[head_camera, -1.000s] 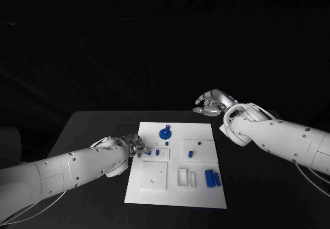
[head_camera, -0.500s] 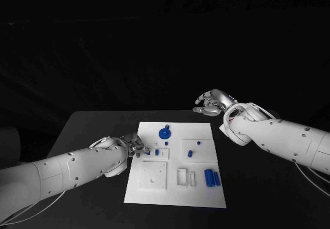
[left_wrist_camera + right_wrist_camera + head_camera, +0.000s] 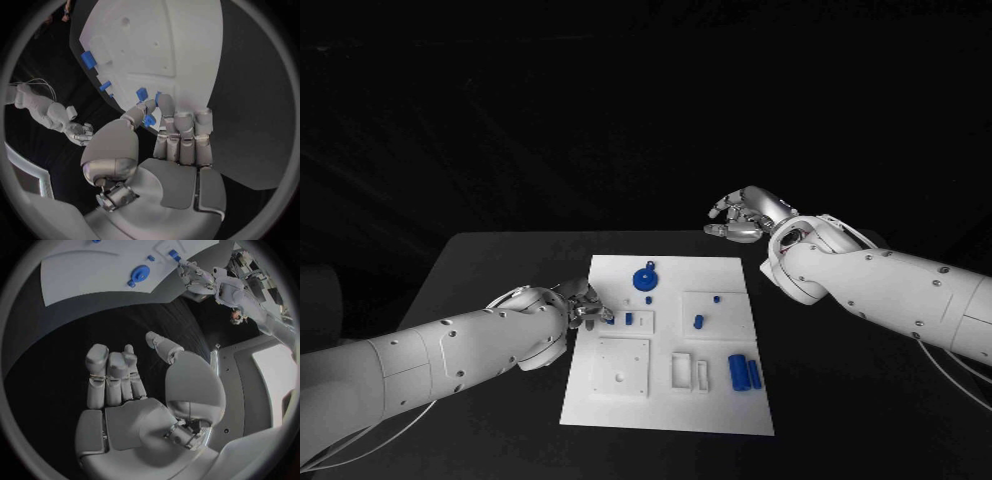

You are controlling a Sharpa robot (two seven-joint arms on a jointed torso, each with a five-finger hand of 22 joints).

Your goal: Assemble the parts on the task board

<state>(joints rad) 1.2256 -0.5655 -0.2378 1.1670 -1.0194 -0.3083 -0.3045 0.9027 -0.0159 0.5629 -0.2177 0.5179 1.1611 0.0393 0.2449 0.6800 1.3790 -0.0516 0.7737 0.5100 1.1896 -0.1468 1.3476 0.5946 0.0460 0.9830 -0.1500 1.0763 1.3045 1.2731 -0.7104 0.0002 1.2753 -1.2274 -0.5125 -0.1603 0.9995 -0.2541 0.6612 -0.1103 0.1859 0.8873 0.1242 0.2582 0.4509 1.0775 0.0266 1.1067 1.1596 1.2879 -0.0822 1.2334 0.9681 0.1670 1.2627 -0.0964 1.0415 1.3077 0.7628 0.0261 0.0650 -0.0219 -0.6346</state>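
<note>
The task board (image 3: 668, 345) was a white rectangular plate that lay flat in the middle of the black table (image 3: 488, 265), with its long side running from near to far. Several shallow recesses and raised frames were cut in it. A round blue part (image 3: 646, 279) with a small tab lay near the far edge of the board. Two blue upright bars (image 3: 746, 373) stood side by side near the right edge, toward the near end. A small blue oval part (image 3: 698, 322) sat in the square frame to the right of the centre, and two tiny blue pegs (image 3: 636, 318) stood close to the left edge.

The left hand (image 3: 583, 305) was at the left edge of the board, just beside those pegs. In the left wrist view, its thumb and one finger pinched a small blue part (image 3: 149, 120), while the other fingers lay curled and close together over the board's edge.

The right hand (image 3: 747, 215) hung above the far right corner of the table, well apart from the board. Its fingers were half curled, with the thumb apart from them, and nothing was between them.

The table top was dull black, and the room behind it was dark.
</note>
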